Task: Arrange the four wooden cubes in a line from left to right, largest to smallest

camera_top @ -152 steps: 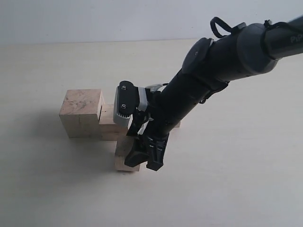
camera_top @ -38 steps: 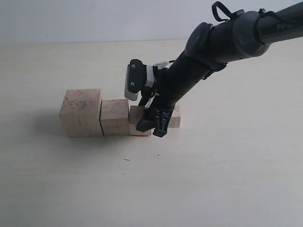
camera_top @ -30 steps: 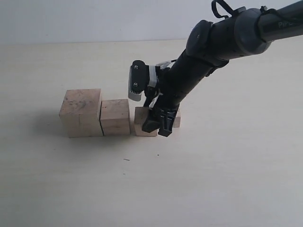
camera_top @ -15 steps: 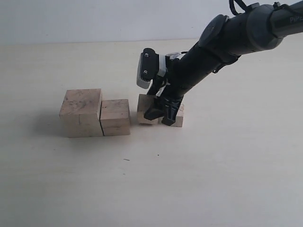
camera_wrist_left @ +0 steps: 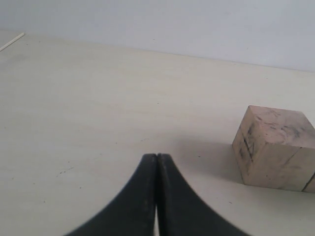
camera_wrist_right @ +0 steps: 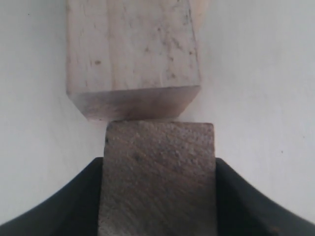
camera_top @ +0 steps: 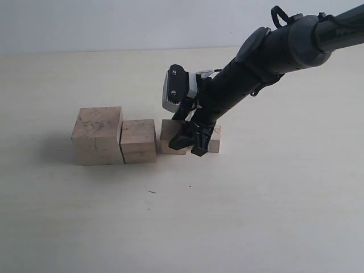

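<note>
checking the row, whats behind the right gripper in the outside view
Parts of two cubes: the third-largest cube shows on the view's left of the right gripper, the smallest cube on the other side. Their facing sides, and any gap between them, are covered.

A pale cream surface [camera_top: 273, 216] with faint wood grain fills the scene. 1 plain light grey wall [camera_top: 114, 23] meets its far edge. Soft, even light casts dim shadows.

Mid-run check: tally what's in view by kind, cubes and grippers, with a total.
wooden cubes: 4
grippers (left gripper, right gripper): 2
Total: 6
</note>
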Available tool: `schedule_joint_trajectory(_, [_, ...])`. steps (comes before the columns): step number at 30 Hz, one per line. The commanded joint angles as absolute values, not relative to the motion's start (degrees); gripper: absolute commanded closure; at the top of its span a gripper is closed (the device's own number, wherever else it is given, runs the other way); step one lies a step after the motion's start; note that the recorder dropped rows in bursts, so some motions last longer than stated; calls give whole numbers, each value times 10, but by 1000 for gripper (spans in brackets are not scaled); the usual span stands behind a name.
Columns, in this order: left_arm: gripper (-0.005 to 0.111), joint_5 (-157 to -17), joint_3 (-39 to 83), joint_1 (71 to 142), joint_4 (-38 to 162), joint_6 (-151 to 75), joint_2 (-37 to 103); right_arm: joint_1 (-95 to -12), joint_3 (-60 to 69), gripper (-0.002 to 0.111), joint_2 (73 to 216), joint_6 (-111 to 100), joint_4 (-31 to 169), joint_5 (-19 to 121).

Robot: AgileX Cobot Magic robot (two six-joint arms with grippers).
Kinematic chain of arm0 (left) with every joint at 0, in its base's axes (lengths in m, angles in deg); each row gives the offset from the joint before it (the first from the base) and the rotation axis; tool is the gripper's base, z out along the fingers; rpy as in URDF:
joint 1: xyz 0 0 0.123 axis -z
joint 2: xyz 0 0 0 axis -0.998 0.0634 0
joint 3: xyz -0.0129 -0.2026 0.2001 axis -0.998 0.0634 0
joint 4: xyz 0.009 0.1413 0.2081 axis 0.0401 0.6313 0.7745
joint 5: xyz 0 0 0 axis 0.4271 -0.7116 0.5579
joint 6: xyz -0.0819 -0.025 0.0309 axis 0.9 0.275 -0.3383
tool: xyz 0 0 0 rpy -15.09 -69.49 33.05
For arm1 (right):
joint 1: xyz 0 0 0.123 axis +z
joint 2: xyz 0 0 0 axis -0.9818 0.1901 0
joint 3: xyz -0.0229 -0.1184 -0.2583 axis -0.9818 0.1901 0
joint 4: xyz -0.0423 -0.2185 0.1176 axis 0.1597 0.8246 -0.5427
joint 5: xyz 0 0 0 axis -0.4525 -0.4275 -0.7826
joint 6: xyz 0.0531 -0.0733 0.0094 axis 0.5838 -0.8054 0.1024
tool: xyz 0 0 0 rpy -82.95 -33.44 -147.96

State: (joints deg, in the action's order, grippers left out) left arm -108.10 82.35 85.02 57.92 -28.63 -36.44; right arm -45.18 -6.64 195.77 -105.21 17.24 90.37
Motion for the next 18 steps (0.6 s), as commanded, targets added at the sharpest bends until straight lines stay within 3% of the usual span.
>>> schedule_joint_trajectory(1, [107,-1075,826,853,578,-287,-368,-454,-66,108,1967,-1086,153,918])
schedule_joint_trajectory(18, [107,-1075,826,853,578,-287,-368,-454,-66,108,1967,-1129,111,931])
